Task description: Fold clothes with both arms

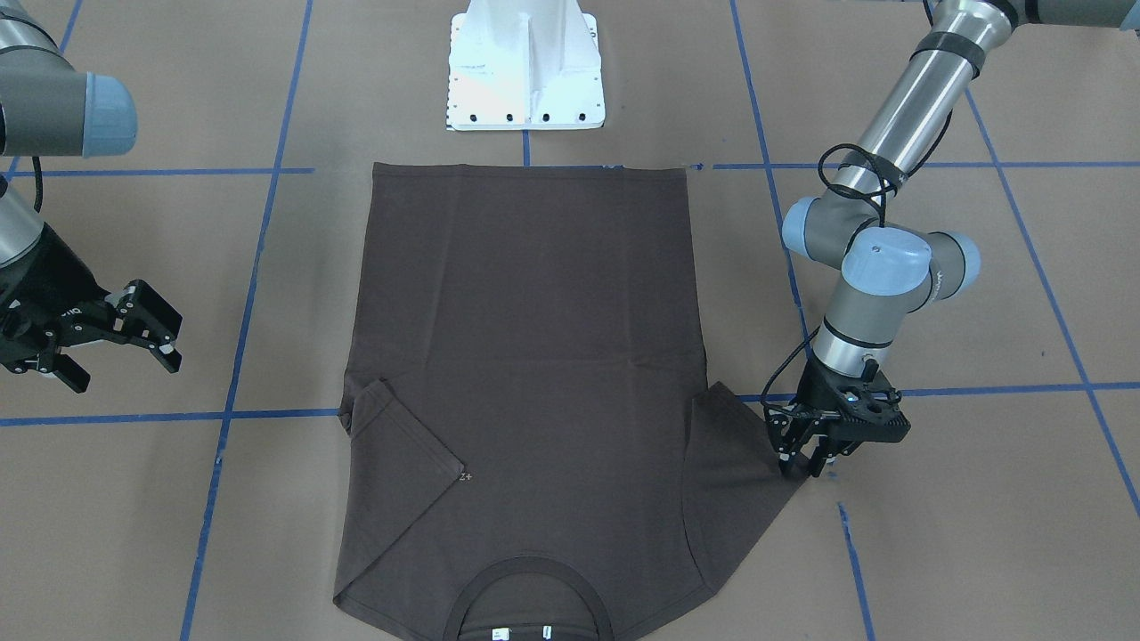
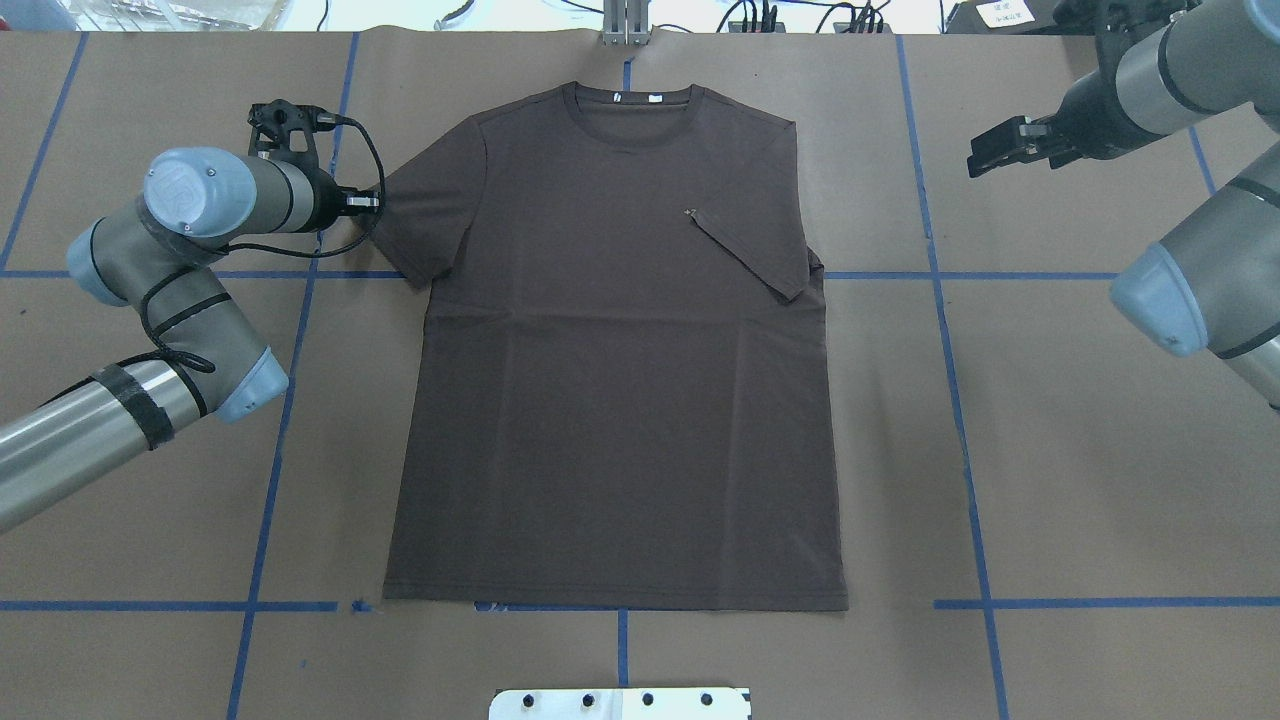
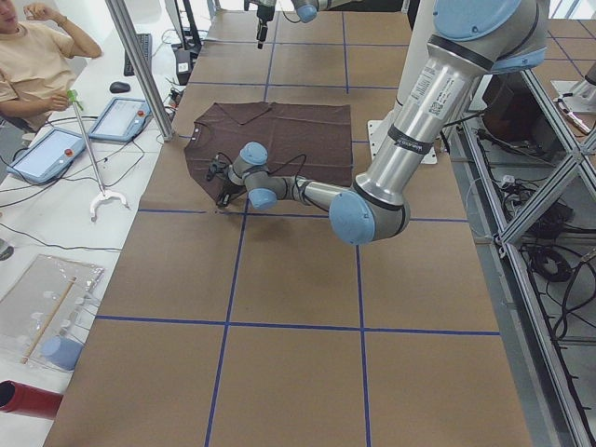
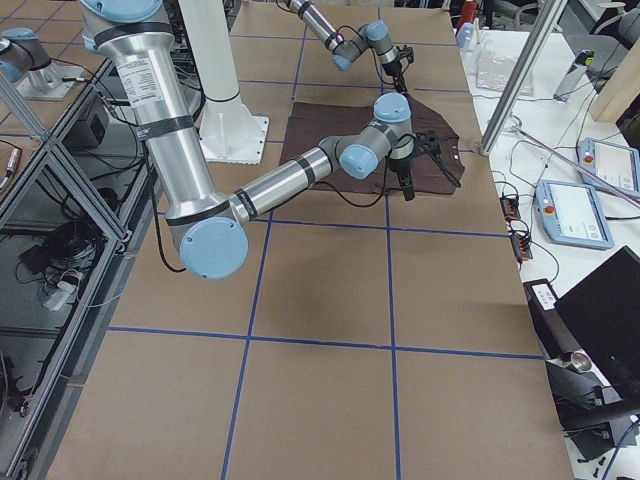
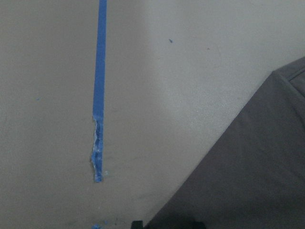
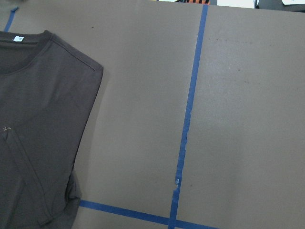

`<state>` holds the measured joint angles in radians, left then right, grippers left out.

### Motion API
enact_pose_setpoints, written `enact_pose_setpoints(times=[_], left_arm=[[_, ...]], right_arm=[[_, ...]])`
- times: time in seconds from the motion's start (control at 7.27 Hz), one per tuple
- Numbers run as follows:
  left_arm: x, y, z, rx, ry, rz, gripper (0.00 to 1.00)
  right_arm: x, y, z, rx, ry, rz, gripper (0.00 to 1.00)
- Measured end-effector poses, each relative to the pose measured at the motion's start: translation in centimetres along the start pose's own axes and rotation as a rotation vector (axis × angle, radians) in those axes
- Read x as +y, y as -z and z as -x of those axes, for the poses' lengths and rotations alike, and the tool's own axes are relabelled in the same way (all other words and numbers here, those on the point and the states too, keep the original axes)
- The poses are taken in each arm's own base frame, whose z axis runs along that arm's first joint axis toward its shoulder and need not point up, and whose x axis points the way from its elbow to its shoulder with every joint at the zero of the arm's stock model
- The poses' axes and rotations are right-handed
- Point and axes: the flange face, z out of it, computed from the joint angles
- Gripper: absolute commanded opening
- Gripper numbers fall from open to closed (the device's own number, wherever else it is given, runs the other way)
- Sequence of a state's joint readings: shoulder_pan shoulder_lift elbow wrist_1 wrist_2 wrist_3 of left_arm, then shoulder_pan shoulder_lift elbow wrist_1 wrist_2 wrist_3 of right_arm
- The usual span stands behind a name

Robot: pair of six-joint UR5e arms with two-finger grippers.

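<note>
- Mostly flat, the soft brown T-shirt [image 2: 620, 400] has one sleeve folded inward and one spread.
- Left gripper [image 1: 802, 465] is at the spread sleeve's tip; I cannot tell its grip.
- Right gripper [image 1: 123, 372] is splayed, well apart.

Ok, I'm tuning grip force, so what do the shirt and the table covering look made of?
T-shirt: soft matte knit, probably cotton, going by its shallow creases and ribbed collar. Table covering: matte brown paper or thin cardboard, it seems, flat and unglossy. Blue lines: adhesive tape, given the torn, ragged end.
</note>
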<state>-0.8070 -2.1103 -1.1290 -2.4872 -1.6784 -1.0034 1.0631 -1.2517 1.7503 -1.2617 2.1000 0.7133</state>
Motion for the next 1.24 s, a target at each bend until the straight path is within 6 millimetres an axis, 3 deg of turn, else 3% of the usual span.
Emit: enact_pose_setpoints(times=[0.14, 0.69, 0.96, 1.24], left_arm=[[-0.1, 0.0, -0.1, 0.002, 0.004, -0.001, 0.0], [-0.4, 0.5, -0.9, 0.014, 0.009, -0.006, 0.0], [-2.4, 2.9, -5.0, 0.01, 0.019, 0.006, 0.0], [-4.6, 5.6, -12.0, -0.026, 0.11, 0.047, 0.0]], right_arm=[[0.0, 0.0, 0.0, 0.0, 0.0, 0.0, 1.0], [0.0, 0.0, 0.0, 0.0, 0.0, 0.0, 1.0], [0.0, 0.0, 0.0, 0.0, 0.0, 0.0, 1.0], [0.0, 0.0, 0.0, -0.001, -0.001, -0.001, 1.0]])
